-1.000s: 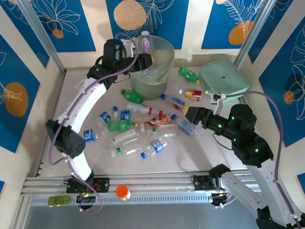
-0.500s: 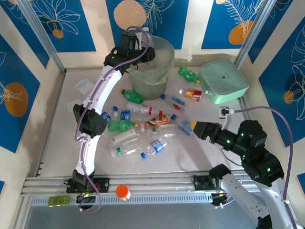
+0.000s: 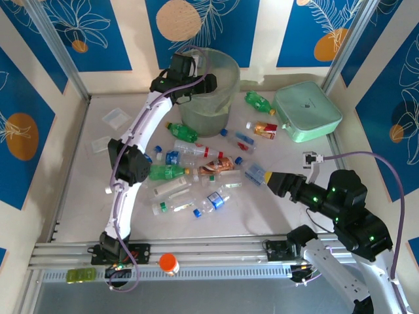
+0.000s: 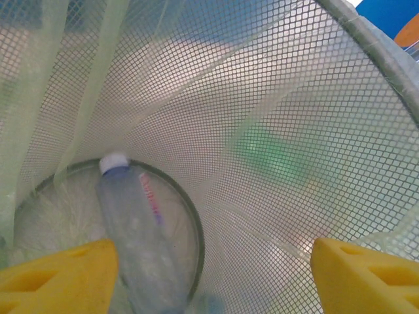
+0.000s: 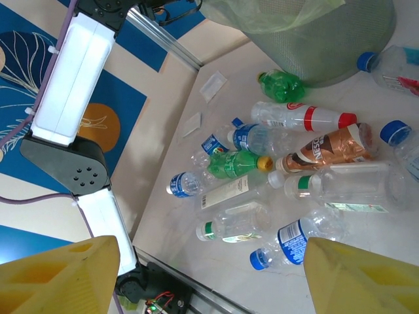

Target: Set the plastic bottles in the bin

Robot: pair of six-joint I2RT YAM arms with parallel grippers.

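My left gripper hangs over the rim of the bin, open, and nothing sits between its yellow fingers. Below it, a clear bottle with a white cap and pink label lies on the floor of the mesh bin. Several plastic bottles lie scattered on the table, among them a green one, a red-labelled clear one and a brown one. My right gripper is open and empty, hovering high at the pile's right edge, facing a blue-capped bottle and a green-banded one.
A mint-green lidded box stands at the back right. Two flat clear packets lie at the left. More bottles lie right of the bin, such as a green one. An orange-capped item rests on the front rail.
My left gripper carried the pink-labelled clear bottle over the bin, opened and let it go. It now lies in the bin. My right gripper drew back slightly toward the near right, still open.
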